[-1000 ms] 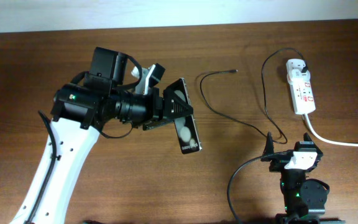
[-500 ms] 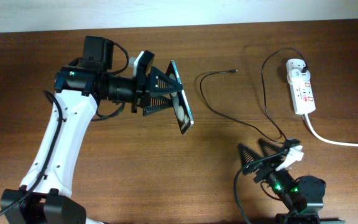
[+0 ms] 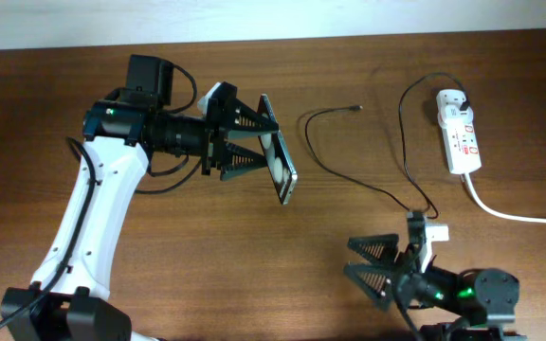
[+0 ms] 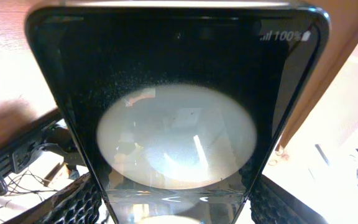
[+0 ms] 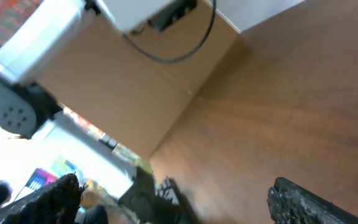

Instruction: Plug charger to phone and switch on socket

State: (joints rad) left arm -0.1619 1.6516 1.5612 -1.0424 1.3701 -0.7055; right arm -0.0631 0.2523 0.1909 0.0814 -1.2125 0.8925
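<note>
— Which step is the robot on?

— The first, by the look of it: getting the connector into the phone. The left gripper [image 3: 269, 147] holds the phone [image 3: 283, 173] up off the tabletop [image 3: 207, 265], with its jaws pinching the slab, which is tilted on edge. In the left wrist view the phone [image 4: 176, 124] fills the frame, with a white circle on its face.

— And the charger [image 3: 354, 176]?

— It lies loose on the tabletop between the phone and the socket [image 3: 461, 142]. Its small tip [image 3: 356, 108] rests well apart from the phone, with nothing touching it. The other end runs to a black plug [image 3: 464, 98] at the socket's far end. The plug seems seated, though it is too small to be sure.

— What about the right gripper [image 3: 354, 258]?

— It hangs well above the tabletop near the front edge, jaws spread wide and empty. Its wrist view shows only bare wood, the other arm and room clutter.

— So what does the next move call for?

— Most likely the right arm must reach for the phone while the left arm holds it steady. The tip is tiny and the cable limp, so lining it up will need care. Switching the socket on comes after that.
</note>
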